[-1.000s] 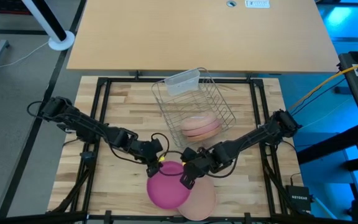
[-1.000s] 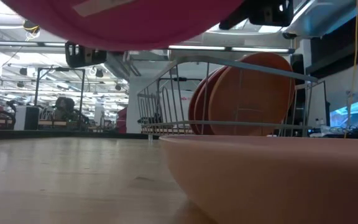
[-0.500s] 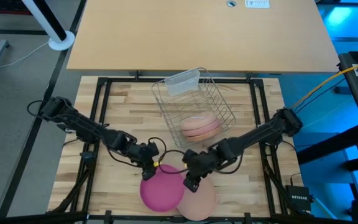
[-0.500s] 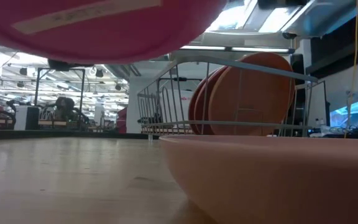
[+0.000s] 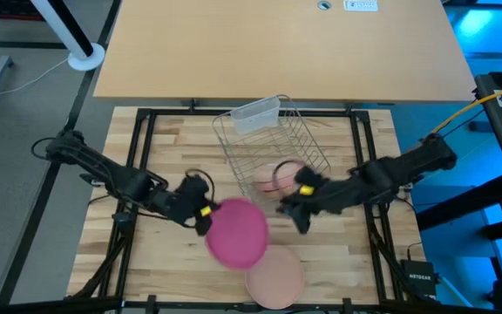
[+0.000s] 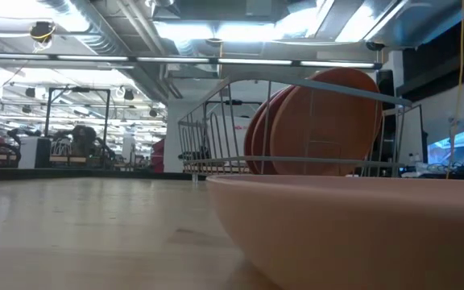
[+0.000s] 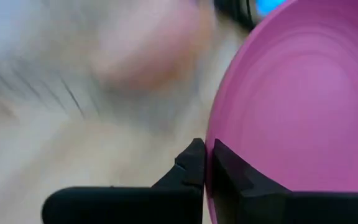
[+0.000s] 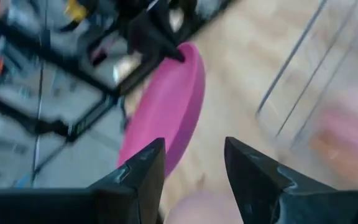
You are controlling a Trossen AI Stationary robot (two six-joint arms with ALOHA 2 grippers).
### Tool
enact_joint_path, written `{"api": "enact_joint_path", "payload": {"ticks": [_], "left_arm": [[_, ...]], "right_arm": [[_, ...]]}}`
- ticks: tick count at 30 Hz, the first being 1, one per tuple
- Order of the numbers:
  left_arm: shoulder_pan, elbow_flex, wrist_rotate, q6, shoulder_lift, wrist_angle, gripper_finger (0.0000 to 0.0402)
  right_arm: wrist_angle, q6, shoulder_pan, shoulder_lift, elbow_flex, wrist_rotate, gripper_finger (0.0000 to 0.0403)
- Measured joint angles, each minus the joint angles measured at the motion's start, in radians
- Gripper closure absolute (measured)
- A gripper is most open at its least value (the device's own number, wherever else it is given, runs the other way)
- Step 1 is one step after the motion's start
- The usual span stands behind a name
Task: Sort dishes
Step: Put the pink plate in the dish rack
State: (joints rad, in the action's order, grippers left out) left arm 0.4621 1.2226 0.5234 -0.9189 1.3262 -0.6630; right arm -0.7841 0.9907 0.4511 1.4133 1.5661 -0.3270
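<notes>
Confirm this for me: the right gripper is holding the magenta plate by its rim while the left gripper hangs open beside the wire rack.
Not quite: the arms are swapped. The left gripper is shut on the rim of the magenta plate, as the left wrist view shows. The right gripper hangs open beside the wire rack, holding nothing, as the high view and the right wrist view show.

I count one magenta plate [image 5: 237,232], one pale peach plate [image 5: 275,277] lying on the table, and at least two orange plates [image 6: 321,121] standing on edge in one wire rack [image 5: 273,144]. I see one clear tub [image 5: 256,112] and two robot arms.
</notes>
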Motion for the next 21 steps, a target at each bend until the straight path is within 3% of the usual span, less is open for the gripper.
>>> {"api": "enact_joint_path", "payload": {"ticks": [5,8,13,21], "left_arm": [[-0.03,0.107,0.423,0.145,0.01,0.022,0.0402],[-0.092,0.116,0.593,0.246,0.025,0.091,0.0401],[-0.237,0.114,0.661,0.379,0.112,0.226,0.0401],[-0.406,0.112,0.729,0.67,0.289,0.535,0.0401]], "right_arm": [[-0.003,-0.085,0.0,-0.097,0.0,-0.223,0.0233],[-0.007,-0.147,0.0,-0.135,0.0,-0.337,0.0233],[-0.016,-0.214,-0.006,-0.177,0.0,-0.495,0.0233],[-0.256,-0.183,-0.243,-0.252,0.0,-0.373,0.0233]]}}
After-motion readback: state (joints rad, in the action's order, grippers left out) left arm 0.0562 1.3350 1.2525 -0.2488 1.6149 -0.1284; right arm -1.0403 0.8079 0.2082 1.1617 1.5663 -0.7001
